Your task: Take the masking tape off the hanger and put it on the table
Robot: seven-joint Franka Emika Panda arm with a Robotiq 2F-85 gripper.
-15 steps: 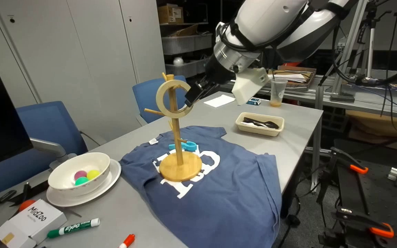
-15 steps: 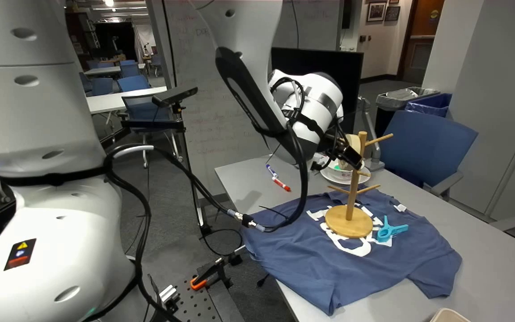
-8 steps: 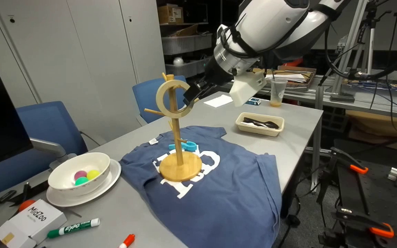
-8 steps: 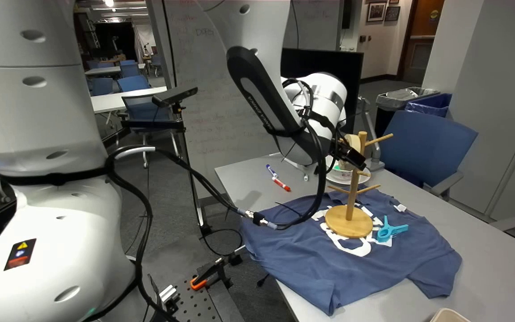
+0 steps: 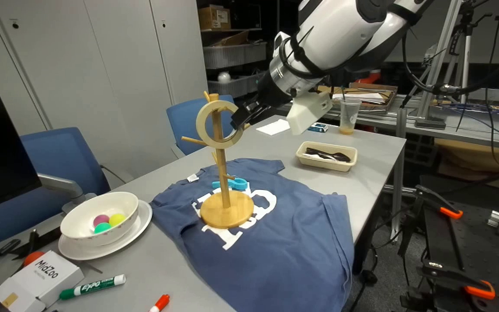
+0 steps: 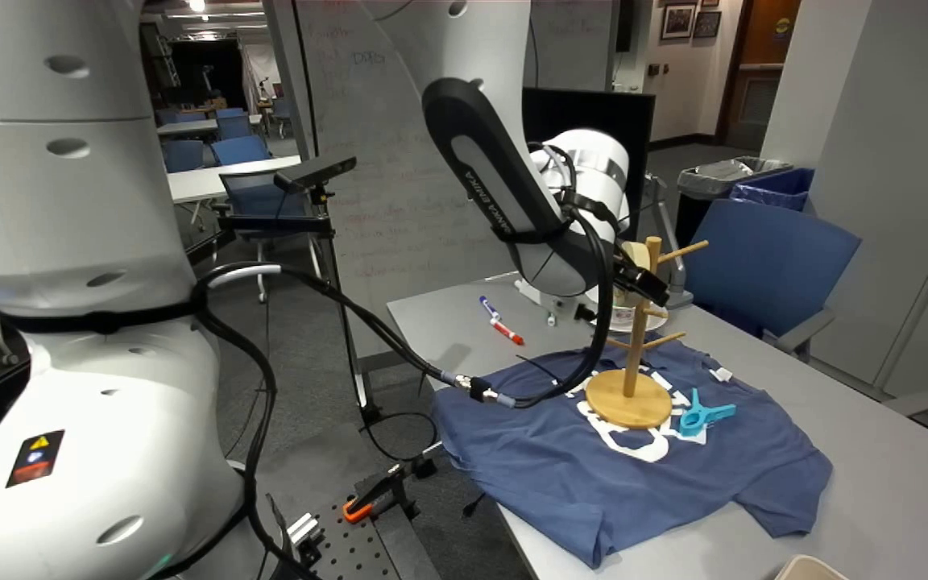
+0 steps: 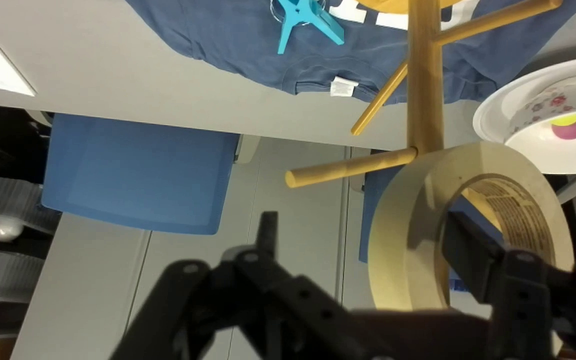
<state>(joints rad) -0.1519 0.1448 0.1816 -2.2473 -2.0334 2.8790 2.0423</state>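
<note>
The cream-beige masking tape [image 5: 202,125] hangs on an upper peg of the wooden hanger [image 5: 222,173]; both also show in an exterior view, the tape [image 6: 637,254] partly behind my gripper [image 6: 651,287]. In the wrist view my gripper [image 7: 364,225] is open. One finger overlaps the hole of the tape [image 7: 393,235]; the other is outside, left of the ring. The tape's wall lies between them, closer to the right finger; contact cannot be told. In an exterior view my gripper [image 5: 238,121] overlaps the ring's right rim. The hanger stands upright on the shirt on the table.
A dark blue printed shirt [image 5: 284,242] lies under the hanger with a cyan clamp [image 5: 232,183]. A white bowl [image 5: 76,216] with coloured balls stands on a plate. A beige tray [image 5: 326,164] with dark items is near the far edge. Other pegs [image 7: 348,167] stick out near my gripper.
My gripper has shifted slightly to the right in an exterior view, and the forearm and cable have swung right too. The tape and hanger have not visibly moved. The gripper has begun to close.
</note>
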